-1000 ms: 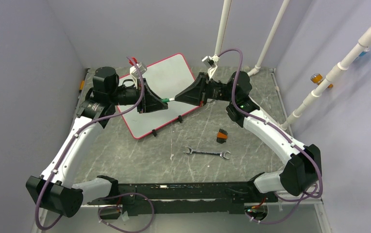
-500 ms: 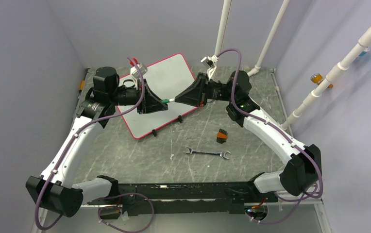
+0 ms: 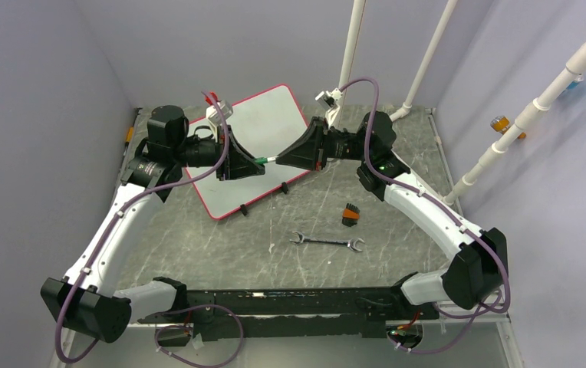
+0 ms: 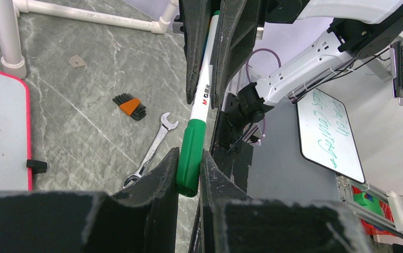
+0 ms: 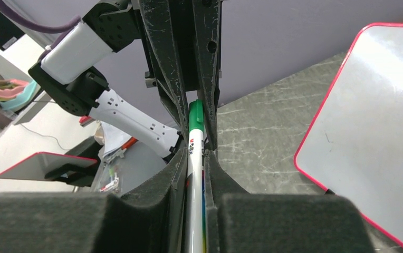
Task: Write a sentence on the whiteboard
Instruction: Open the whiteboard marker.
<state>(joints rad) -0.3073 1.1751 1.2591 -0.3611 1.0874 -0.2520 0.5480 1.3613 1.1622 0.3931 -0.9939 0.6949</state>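
The whiteboard (image 3: 274, 123) lies tilted at the back left of the table, white with a red rim. Its visible surface is blank and no sentence shows on it. A marker (image 3: 268, 159) with a white barrel and green cap hangs level above the board's near edge, between both grippers. My left gripper (image 3: 256, 161) is shut on the green cap (image 4: 190, 158). My right gripper (image 3: 282, 156) is shut on the white barrel (image 5: 194, 163). In the right wrist view the whiteboard (image 5: 373, 105) lies to the right of the fingers.
A wrench (image 3: 327, 243) and an orange-and-black hex key set (image 3: 350, 214) lie on the grey table, front right of the board. Black clips (image 3: 285, 188) sit on the board's near edge. White pipes (image 3: 351, 46) stand at the back. A lettered board (image 4: 328, 129) stands off the table.
The right wrist has barely moved. The marker stays held between both grippers, and the left arm has not moved.
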